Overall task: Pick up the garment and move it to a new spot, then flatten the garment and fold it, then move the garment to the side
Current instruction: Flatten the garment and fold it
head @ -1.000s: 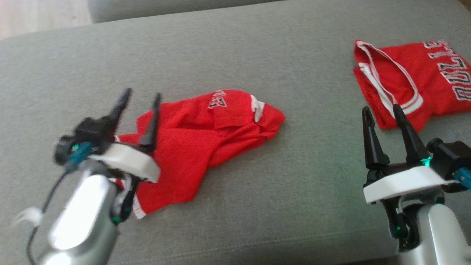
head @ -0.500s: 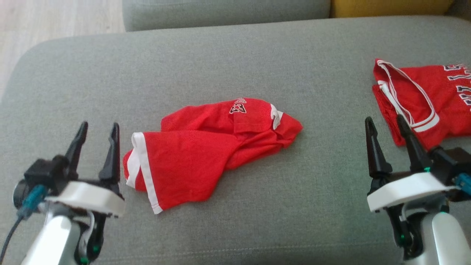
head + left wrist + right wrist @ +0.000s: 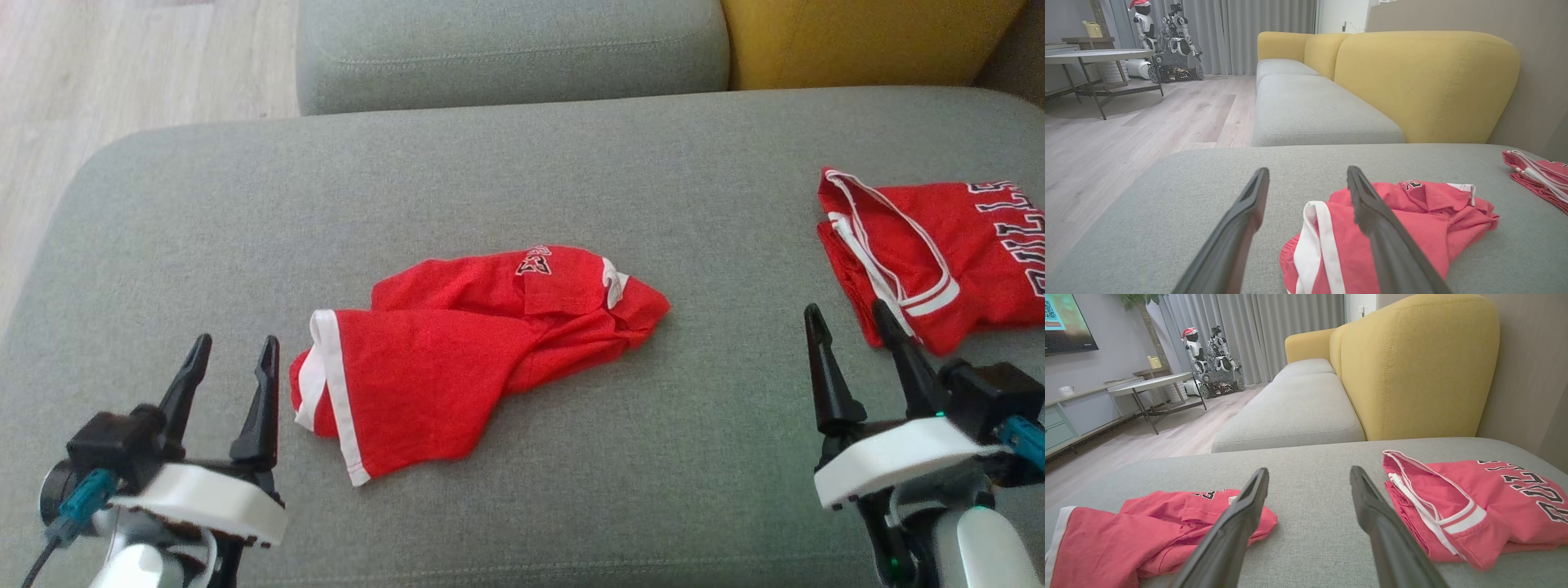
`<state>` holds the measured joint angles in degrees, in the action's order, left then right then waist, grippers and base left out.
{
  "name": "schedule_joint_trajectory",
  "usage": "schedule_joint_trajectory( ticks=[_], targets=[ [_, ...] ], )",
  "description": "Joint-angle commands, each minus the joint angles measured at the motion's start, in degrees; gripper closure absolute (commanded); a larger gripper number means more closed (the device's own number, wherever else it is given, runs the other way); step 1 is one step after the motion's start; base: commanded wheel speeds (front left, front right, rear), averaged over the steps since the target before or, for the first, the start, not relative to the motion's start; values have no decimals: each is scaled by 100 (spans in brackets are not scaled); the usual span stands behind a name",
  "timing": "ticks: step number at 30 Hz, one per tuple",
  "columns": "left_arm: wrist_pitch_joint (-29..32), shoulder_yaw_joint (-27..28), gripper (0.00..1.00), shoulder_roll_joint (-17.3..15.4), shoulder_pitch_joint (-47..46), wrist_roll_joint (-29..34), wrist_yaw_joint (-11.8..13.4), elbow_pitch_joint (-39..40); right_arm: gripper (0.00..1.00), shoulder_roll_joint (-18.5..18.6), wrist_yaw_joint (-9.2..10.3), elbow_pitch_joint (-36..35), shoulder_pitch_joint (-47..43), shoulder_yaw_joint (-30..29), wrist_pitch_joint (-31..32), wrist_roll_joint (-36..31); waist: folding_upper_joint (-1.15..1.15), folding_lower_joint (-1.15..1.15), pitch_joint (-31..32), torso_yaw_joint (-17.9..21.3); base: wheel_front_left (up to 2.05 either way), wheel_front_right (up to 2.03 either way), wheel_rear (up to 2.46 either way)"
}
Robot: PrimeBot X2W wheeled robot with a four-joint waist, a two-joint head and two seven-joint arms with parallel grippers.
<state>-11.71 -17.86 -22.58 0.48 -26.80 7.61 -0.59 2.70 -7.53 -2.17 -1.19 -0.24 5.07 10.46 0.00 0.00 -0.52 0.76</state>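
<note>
I'm eyeing the crumpled red garment [image 3: 482, 351] lying mid grey cushion [image 3: 571, 180], running diagonally away from its white-trimmed hem [image 3: 331, 392], which is sitting just right of my left gripper [image 3: 235, 343]. My right gripper [image 3: 845, 310] is hanging well apart. Both are spread wide, gripping nothing.

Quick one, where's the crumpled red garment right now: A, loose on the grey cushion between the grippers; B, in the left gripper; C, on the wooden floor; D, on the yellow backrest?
A: the crumpled red garment lies on the grey cushion, with the left gripper and right gripper open and empty either side.
</note>
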Motion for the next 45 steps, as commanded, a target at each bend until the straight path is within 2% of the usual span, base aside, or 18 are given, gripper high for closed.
schedule_joint_trajectory(
  ticks=[1, 32, 37, 45],
  targets=[
    [-6, 226, 0, -189, -189, -48, 44, 226, 0, 18, 4, -250, 101, 128, 15, -54, 0, 0, 43, 9, 0, 0, 0],
    [9, 168, 0, -273, -310, -20, 158, 342, 0, 18, 4, -245, 186, 248, 82, -112, 0, 0, -158, -47, 0, 0, 0],
    [-1, 110, 0, -247, -433, -6, 128, 360, 0, 18, 4, 108, 304, 899, 151, -28, 0, 0, -236, -205, 0, 0, 0],
    [-71, -19, 0, -147, -733, 49, 41, 293, 0, 18, 4, 1431, 771, 2505, 5, 651, 0, 0, -460, -683, 0, 0, 0]
  ],
)
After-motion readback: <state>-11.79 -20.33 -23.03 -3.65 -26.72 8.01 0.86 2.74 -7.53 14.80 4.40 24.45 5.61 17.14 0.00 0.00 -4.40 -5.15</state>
